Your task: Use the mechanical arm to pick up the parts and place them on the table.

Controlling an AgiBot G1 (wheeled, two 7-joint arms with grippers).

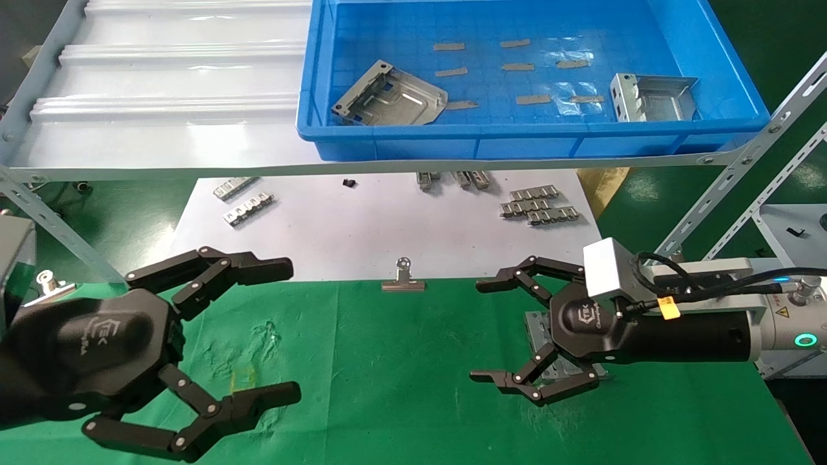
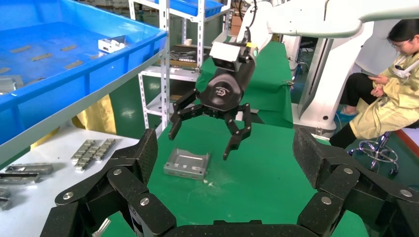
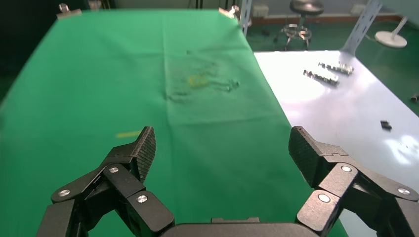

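Note:
One silvery part (image 1: 535,327) lies flat on the green table (image 1: 387,361), mostly hidden under my right gripper (image 1: 479,330). That gripper is open and empty, hovering just above the part. The left wrist view shows the part (image 2: 187,164) on the cloth with the right gripper (image 2: 200,145) open above it, not touching. Two more parts (image 1: 391,97) (image 1: 654,97) lie in the blue bin (image 1: 530,139) on the shelf. My left gripper (image 1: 287,330) is open and empty, high over the table's left. The right wrist view shows open fingers (image 3: 143,148) over bare cloth (image 3: 197,98), and the white sheet with strips at right.
A pale ribbed shelf (image 1: 174,97) carries the bin above the table's far side. Under it lies a white sheet (image 1: 387,226) with ridged strips (image 1: 536,206) and a binder clip (image 1: 404,278) at its edge. Rack struts (image 1: 743,174) stand at the right. A seated person (image 2: 390,94) is beyond.

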